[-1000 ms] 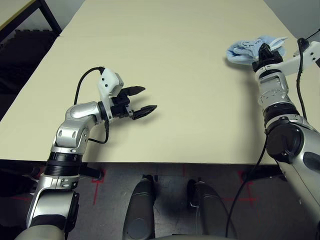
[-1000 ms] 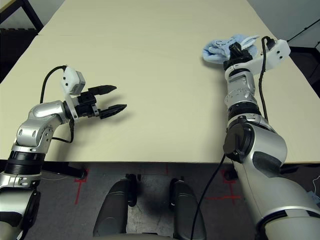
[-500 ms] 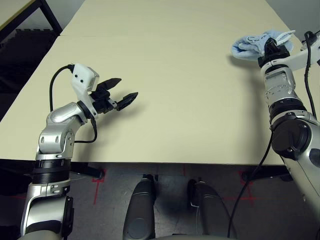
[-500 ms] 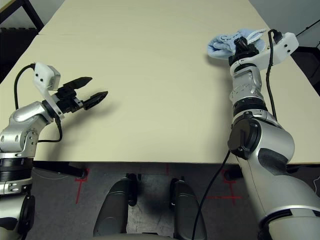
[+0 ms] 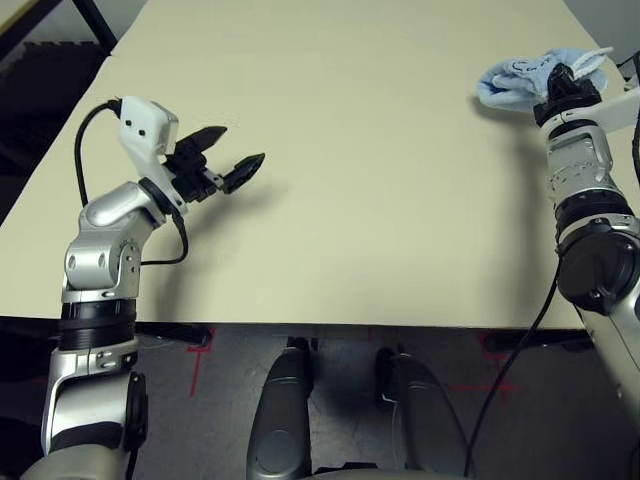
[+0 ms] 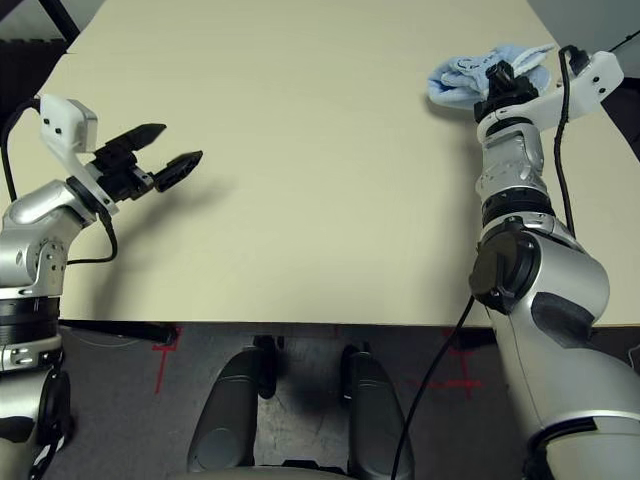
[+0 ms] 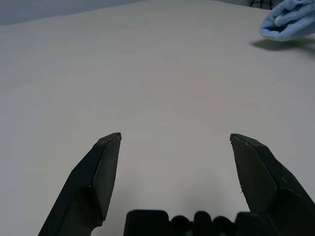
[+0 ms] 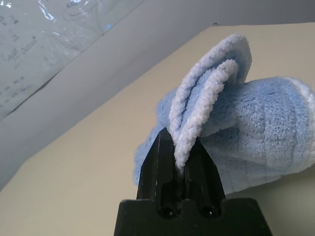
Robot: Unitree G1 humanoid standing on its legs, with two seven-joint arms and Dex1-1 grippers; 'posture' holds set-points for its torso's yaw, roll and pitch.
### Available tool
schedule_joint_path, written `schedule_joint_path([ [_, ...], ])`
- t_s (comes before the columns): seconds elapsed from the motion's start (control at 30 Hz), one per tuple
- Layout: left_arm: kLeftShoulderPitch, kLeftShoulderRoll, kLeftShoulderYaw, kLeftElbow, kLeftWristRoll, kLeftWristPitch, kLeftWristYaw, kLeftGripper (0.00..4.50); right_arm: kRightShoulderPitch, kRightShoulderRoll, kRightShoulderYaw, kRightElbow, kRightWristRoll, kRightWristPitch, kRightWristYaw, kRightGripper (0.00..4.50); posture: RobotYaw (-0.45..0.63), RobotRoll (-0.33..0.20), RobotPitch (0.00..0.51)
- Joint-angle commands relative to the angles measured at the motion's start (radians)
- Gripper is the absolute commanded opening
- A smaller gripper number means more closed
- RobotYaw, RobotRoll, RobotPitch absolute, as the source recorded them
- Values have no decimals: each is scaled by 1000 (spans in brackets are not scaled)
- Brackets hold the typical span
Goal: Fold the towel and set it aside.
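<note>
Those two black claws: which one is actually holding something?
The right gripper, far right above the table: its fingers are pinched shut on a fold of the light-blue towel. The left gripper is spread open, nothing between its fingers.

Towel (image 5: 520, 82) far right above table (image 5: 380, 170), w/ right end effector (image 8: 179, 164); left end effector (image 5: 225, 158) opposite side.

The left arm bends at the elbow over the near left, its forearm raised; the left gripper (image 5: 228, 159) hangs with fingers (image 7: 101, 172) spread wide; the right arm stretches far forward, the right gripper (image 8: 179, 162) pinched tight on the towel (image 8: 256, 132).
</note>
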Motion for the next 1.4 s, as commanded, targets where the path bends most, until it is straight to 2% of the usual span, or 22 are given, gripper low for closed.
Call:
schedule_joint_path([
  [0.03, 33, 11, 10, -27, -15, 22, 3, 4500, 2, -14, 0, 19, -21, 10, -1, 37, 94, 0, 375],
  [0.23, 63, 13, 5, -63, -20, 41, 2, 4500, 27, -10, -6, 16, -23, 30, 41, 37, 95, 0, 370],
  [0.53, 38, 6, -11, -36, -16, 33, 1, 4500, 74, -37, 9, -1, -35, 91, 154, 37, 77, 0, 364],
  [0.77, 32, -1, -18, -20, -12, 22, 1, 4500, 12, -48, -33, 8, -18, 56, 84, 37, 86, 0, 348],
  [1.07, 36, 7, -15, -31, -16, 29, 1, 4500, -83, -38, -98, 8, 34, -4, 136, 37, 96, 0, 340],
  [1.23, 36, 8, -15, -38, -18, 34, 2, 4500, -49, -40, -61, 9, -10, -46, 149, 37, 101, 0, 350],
  [1.4, 67, 14, -17, -79, -27, 59, -1, 4500, 46, -26, -1, 13, -82, -99, 147, 37, 108, 0, 361],
])
